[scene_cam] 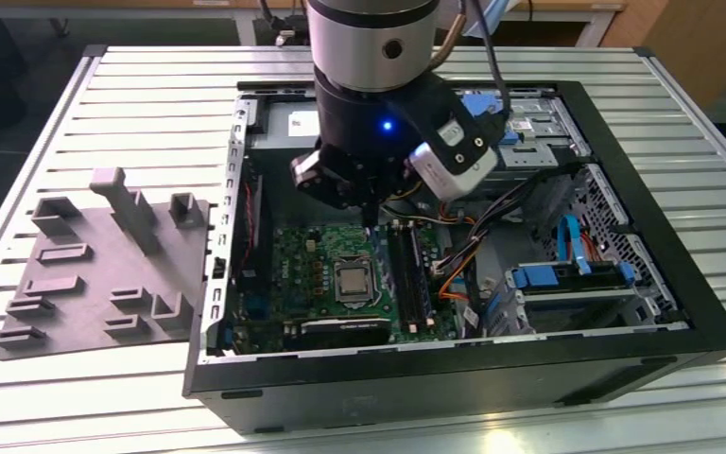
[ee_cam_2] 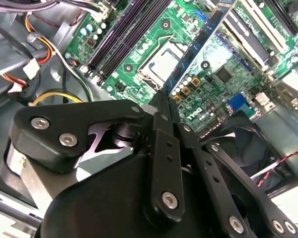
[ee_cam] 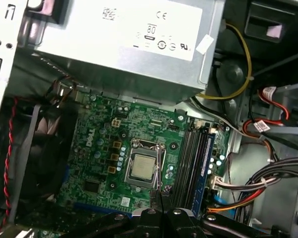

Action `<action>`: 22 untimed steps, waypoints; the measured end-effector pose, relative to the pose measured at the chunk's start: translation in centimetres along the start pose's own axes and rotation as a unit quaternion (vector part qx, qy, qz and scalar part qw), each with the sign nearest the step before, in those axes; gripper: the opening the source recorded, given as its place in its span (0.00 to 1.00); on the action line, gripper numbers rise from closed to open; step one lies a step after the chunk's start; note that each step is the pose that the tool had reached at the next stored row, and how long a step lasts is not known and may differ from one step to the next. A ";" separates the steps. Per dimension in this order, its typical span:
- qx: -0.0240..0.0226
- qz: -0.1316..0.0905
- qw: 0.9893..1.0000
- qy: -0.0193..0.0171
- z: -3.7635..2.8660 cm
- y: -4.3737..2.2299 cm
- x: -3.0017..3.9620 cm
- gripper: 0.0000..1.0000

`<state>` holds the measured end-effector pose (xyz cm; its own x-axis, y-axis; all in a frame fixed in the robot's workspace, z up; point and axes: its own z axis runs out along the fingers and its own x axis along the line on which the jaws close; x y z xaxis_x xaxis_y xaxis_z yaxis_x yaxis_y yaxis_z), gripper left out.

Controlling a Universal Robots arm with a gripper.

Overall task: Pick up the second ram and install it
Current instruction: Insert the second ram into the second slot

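Claw: black two-finger gripper [ee_cam_2: 161, 99], tips pressed together, a RAM stick held between them.
Position: over the green motherboard [ee_cam: 99, 144], between square silver processor [ee_cam: 141, 166] and long black memory slots [ee_cam: 188, 158] at its cabled edge.
Second ram: held in the claw.
Progress: not yet seated.

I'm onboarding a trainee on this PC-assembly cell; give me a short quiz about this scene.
1. True or false: the gripper hangs over the motherboard.
2. What sits on the table at the exterior view's left of the computer case? A keyboard; B grey moulded tray; C monitor.
3. Fill in: the gripper's jaws are ____.
Key: 1 true; 2 B; 3 shut.
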<state>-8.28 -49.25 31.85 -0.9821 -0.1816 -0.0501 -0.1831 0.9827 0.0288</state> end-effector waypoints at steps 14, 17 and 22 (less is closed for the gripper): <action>0.003 0.055 0.998 -0.002 0.01 0.00 0.00 0.12; 0.002 0.055 0.998 -0.002 0.03 0.00 0.00 0.12; -0.002 0.055 0.998 -0.002 0.24 0.00 0.01 0.12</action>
<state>-8.28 -49.25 31.61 -0.9961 -0.0718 -0.0509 -0.0738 0.9965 0.0390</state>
